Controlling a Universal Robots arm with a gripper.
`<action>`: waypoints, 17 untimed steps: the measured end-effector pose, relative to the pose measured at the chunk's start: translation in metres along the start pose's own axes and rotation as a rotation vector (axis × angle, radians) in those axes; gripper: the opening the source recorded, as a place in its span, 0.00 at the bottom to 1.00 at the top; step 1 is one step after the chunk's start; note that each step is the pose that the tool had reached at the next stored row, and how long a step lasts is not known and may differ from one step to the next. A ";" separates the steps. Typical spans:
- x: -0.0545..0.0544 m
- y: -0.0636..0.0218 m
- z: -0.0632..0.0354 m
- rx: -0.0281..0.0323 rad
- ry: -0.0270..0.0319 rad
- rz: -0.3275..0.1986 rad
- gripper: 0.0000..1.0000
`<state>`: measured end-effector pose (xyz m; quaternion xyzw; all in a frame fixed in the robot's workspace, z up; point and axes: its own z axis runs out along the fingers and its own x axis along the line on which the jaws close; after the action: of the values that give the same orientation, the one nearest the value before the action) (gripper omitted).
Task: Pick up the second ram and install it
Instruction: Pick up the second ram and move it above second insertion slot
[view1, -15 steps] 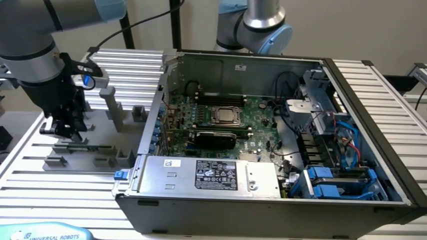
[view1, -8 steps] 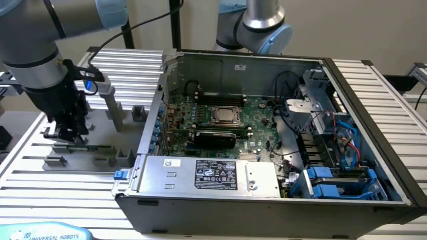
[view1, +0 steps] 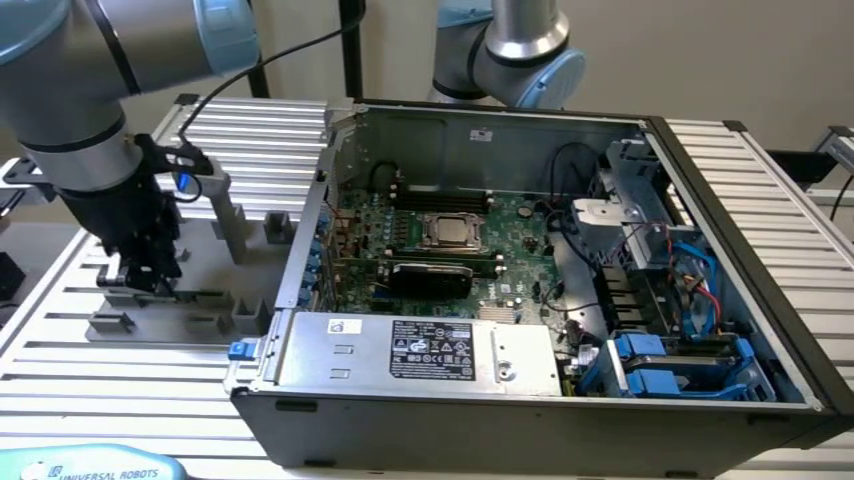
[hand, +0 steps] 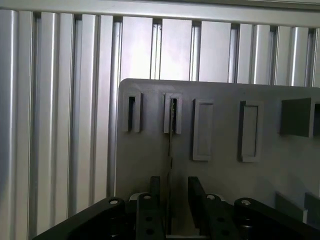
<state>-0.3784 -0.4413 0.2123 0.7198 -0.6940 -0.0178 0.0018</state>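
One gripper (view1: 142, 284) is hovering over the grey fixture (view1: 160, 322) at the exterior view's left. In your wrist view its fingers (hand: 196, 196) are standing apart, gripping nothing, straddling the second ram (hand: 170, 150), which is sitting edge-on in the fixture.

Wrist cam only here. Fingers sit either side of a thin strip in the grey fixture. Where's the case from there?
Observer: The open computer case sits at the exterior view's right of the grey fixture, where the gripper is down.
Operator: Anything near the case?
Observer: A second arm stands beyond its far wall.
Operator: Board exposed?
Observer: Yes, the motherboard lies uncovered, a processor socket mid-board.
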 end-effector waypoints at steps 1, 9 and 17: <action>0.000 -0.0001 0.0018 -0.0002 0.0001 -0.002 0.36; 0.000 -0.0005 0.0136 -0.0005 0.0004 -0.010 0.36; 0.000 -0.0020 0.0146 -0.0005 0.0004 -0.011 0.36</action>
<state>-0.3768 -0.4414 0.1976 0.7236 -0.6900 -0.0179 0.0021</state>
